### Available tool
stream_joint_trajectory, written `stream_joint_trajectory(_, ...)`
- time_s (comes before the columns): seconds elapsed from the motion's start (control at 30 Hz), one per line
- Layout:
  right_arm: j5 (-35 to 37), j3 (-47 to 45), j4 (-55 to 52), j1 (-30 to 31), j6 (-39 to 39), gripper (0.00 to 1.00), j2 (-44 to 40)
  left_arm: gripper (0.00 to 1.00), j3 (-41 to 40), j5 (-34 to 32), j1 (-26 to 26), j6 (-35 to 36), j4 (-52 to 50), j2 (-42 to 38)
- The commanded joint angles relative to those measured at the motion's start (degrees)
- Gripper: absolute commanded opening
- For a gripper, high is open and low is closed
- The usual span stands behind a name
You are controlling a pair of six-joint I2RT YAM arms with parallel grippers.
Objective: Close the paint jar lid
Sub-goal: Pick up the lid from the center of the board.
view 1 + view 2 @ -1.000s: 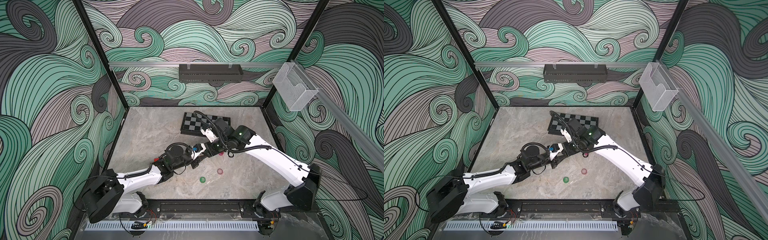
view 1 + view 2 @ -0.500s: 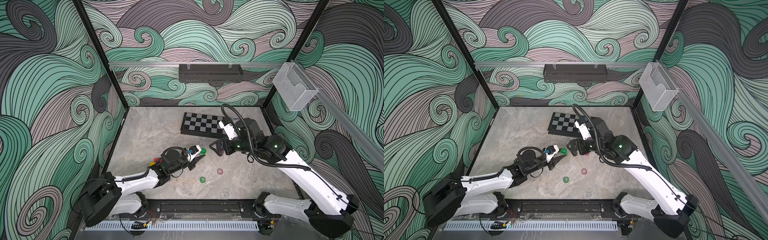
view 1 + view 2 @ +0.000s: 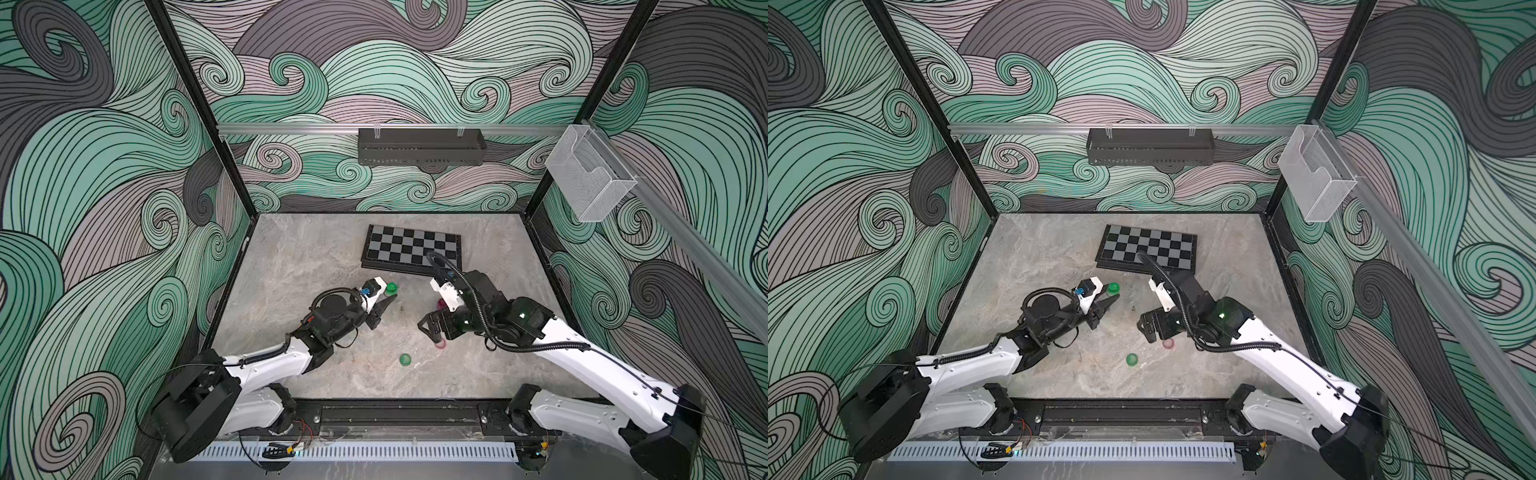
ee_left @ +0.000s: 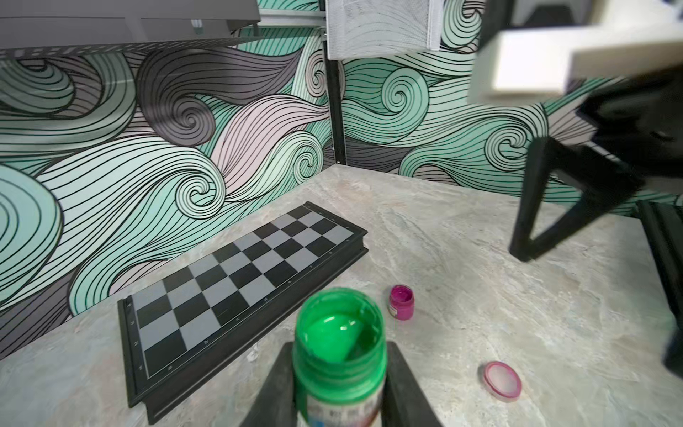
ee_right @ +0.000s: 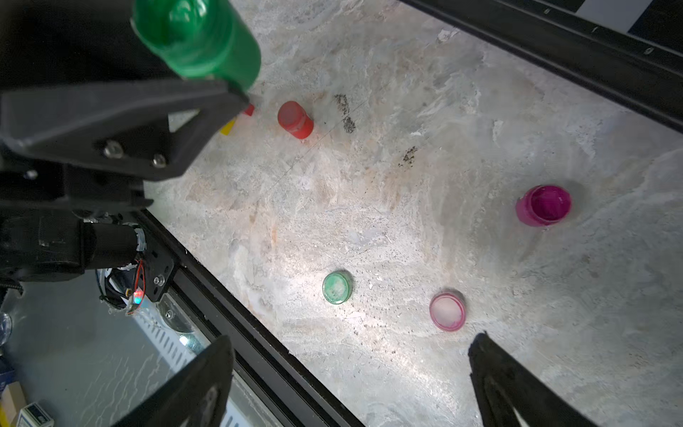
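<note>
My left gripper [image 3: 383, 300] is shut on a green paint jar [image 3: 391, 287] with no lid on it, held above the table. In the left wrist view the green jar [image 4: 340, 344] sits between both fingers [image 4: 279, 373] and wet green paint shows inside. Its green lid [image 3: 405, 359] lies loose near the table's front, also seen as the green lid [image 5: 336, 287] in the right wrist view. My right gripper [image 3: 430, 330] is wide open and empty, right of the jar, just above a pink lid [image 5: 447, 311].
An open pink jar [image 5: 544, 205] stands behind the right gripper, mostly hidden by the arm in the top views. A capped red jar [image 5: 295, 119] stands below the left gripper. A folded chessboard [image 3: 411, 249] lies at the back. The black front rail [image 5: 266, 355] lies well in front of the right fingers.
My right gripper has drawn back from the left gripper toward the front right and opened wide. The left gripper still holds the green jar and has shifted only slightly.
</note>
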Motion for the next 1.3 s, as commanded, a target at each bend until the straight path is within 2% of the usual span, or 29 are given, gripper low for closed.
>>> stream_joint_trajectory(0.0,4.23,-1.63,6.5,4.25,0.85,0.98,2.44,0.14,-0.28,0.16,2.87,-3.02,3.69,-0.66)
stream_joint_trajectory(0.17,8.39,-3.35,8.82,10.02,0.77,0.94,6.66,0.14,-0.71,0.8,5.94,-3.88,4.06,-1.0)
stream_joint_trajectory(0.5,10.17,-2.5,9.89,15.5,2.42,0.83,18.02,0.13,-0.88,0.63,9.46,-3.54,2.93,-2.01)
stream_joint_trajectory(0.87,11.47,-1.26,10.32,18.78,4.67,0.71,25.16,0.13,-1.67,0.36,11.0,-3.08,1.43,-3.9)
stream_joint_trajectory(1.27,13.36,0.79,10.29,18.91,7.56,0.59,30.41,0.13,-1.76,0.5,11.27,-2.74,-0.59,-6.09)
